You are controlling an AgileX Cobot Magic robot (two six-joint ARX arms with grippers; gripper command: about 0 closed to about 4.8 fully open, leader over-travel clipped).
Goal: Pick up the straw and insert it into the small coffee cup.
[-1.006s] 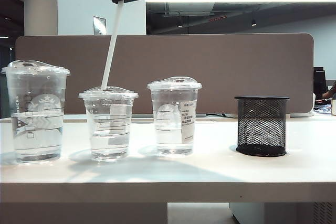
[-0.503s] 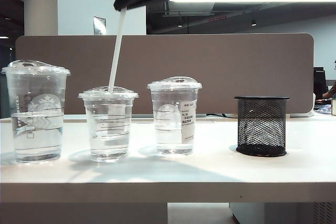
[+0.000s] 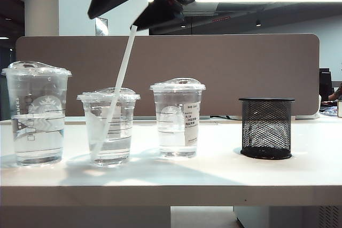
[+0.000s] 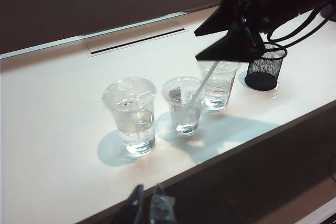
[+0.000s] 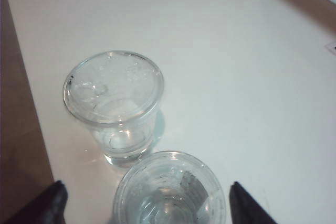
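Note:
The straw stands slanted in the small coffee cup, through its domed lid, with its lower end near the cup's bottom. My right gripper hangs open just above; the straw's top end lies by one finger, and nothing is gripped. In the right wrist view the open right gripper straddles the small coffee cup from above. From the left wrist view the straw leans out of the small coffee cup. My left gripper is shut and empty beyond the table's front edge.
A tall logo cup stands to the left of the small cup, and a medium cup with a white label to its right. A black mesh holder sits further right. A brown partition runs behind the table.
My right gripper has opened and let go of the straw. The straw has slid deeper into the small cup and now leans further over. The left arm has stayed still.

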